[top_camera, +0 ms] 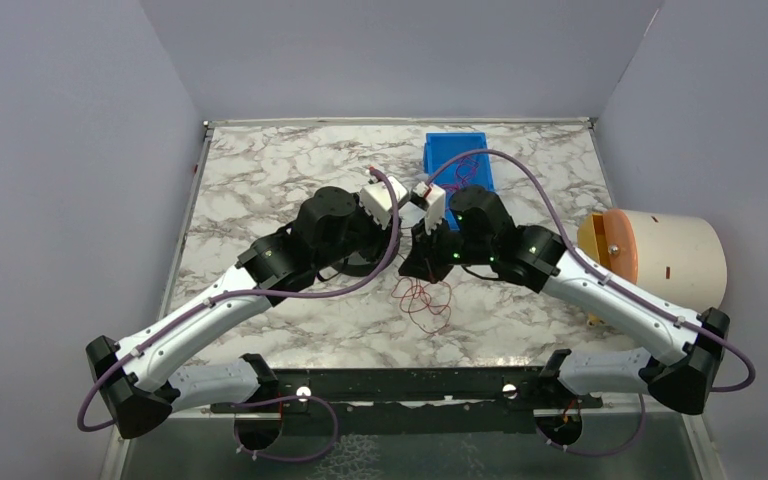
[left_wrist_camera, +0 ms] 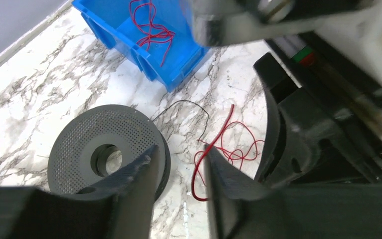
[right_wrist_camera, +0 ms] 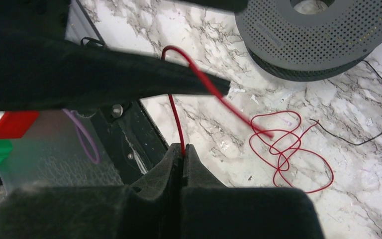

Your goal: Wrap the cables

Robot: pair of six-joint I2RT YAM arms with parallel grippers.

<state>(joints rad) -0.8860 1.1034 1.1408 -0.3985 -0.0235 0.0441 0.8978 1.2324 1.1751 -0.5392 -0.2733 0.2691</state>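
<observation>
Presently on the marble table point(top_camera: 260, 170), by item. Left gripper point(left_wrist_camera: 181, 167): jaws apart, clamping nothing, high over the table. Right gripper point(right_wrist_camera: 182, 151): jaws closed on a red cable point(right_wrist_camera: 176, 117). The cable rises from them, loops over one left finger, then ends in the air above a loose tangle lying on the table. Grey perforated spool point(left_wrist_camera: 94, 144): flat, near the tangle. Thin black wire point(left_wrist_camera: 186, 103): beside the spool. Blue bin point(left_wrist_camera: 144, 62): far side, more red cables point(left_wrist_camera: 151, 32) inside.

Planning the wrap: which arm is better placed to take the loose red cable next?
Left. The left tool stands open over the red cable beside the grey spool; the right tool is shut on a red cable.
</observation>
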